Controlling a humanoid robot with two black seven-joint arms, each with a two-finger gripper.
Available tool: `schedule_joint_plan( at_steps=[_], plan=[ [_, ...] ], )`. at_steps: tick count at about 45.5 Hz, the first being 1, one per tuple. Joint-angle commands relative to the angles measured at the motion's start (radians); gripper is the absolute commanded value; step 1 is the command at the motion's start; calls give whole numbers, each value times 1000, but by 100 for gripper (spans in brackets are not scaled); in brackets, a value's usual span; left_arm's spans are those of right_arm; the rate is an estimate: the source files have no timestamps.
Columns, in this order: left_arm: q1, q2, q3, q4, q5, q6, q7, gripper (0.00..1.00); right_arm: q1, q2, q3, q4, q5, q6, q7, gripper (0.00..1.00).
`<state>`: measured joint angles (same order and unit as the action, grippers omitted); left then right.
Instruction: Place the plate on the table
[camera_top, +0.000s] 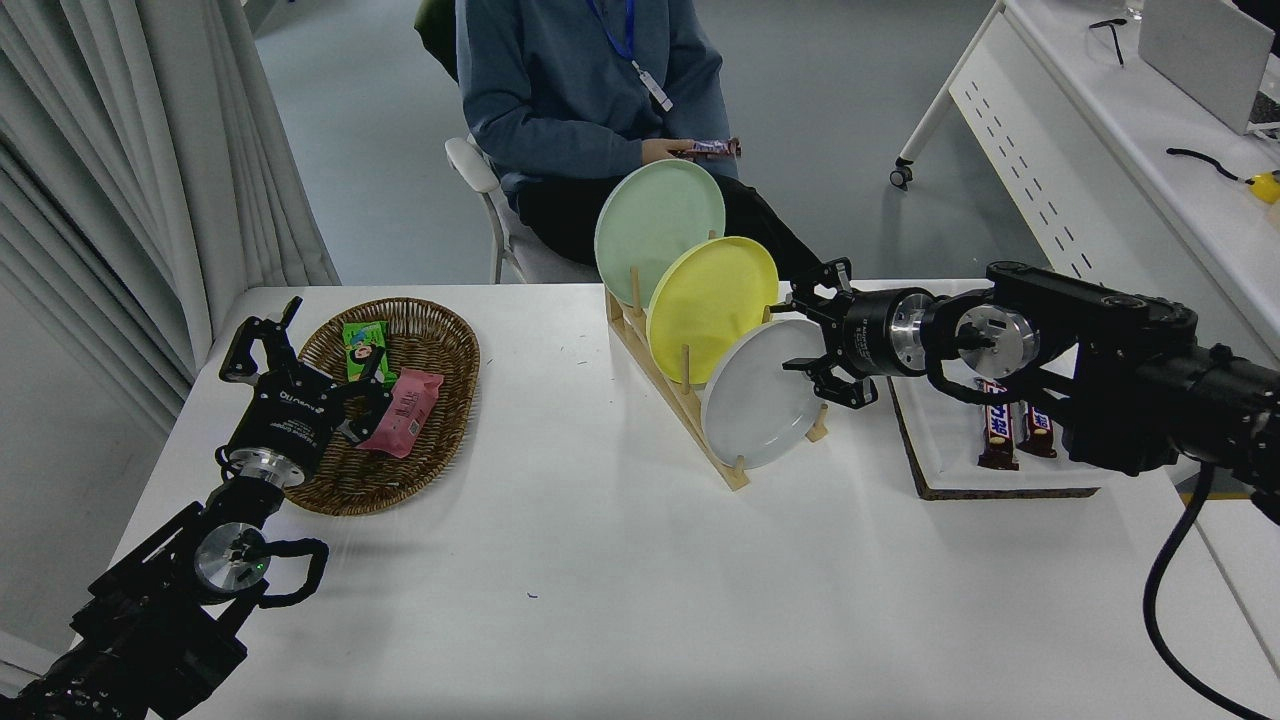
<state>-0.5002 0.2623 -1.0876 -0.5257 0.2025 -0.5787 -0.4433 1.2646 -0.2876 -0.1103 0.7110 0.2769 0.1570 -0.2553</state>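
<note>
The pale grey plate (760, 405) stands on edge in the front slot of a wooden rack (683, 398) on the white table (600, 570). My right gripper (797, 332) comes in from the right and is open, its fingers (836, 393) standing above and below the plate's upper right rim. I cannot tell whether they touch the rim. My left gripper (322, 350) is parked at the lower left, open, over the near edge of a wicker basket (440, 420).
A yellow plate (712, 300) and a light green plate (660, 225) stand behind the grey one in the rack. A white tray (940, 450) with candy bars lies under my right arm. The basket holds snack packets. A person (580, 90) sits at the far side.
</note>
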Motion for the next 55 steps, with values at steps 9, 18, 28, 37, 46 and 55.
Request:
schedule_joint_plan(
  at_steps=[9,18,28,37,46,55],
  plan=[
    [0,0,0,0,0,-1,0,100,-1,30,18,-12,1,-5,-1,45],
    [0,0,0,0,0,0,0,100,-2,30,18,-21,-1,-14,-1,41],
    [0,0,0,1,0,-1,0,100,-1,30,20,-27,4,-14,-2,39],
    [0,0,0,0,0,0,0,100,-1,27,17,-24,16,-8,-9,28],
    [0,0,0,0,0,0,0,100,10,22,20,-22,18,-5,-28,23],
    [0,0,0,1,0,-1,0,100,15,22,23,-22,21,-5,-42,20]
  ],
)
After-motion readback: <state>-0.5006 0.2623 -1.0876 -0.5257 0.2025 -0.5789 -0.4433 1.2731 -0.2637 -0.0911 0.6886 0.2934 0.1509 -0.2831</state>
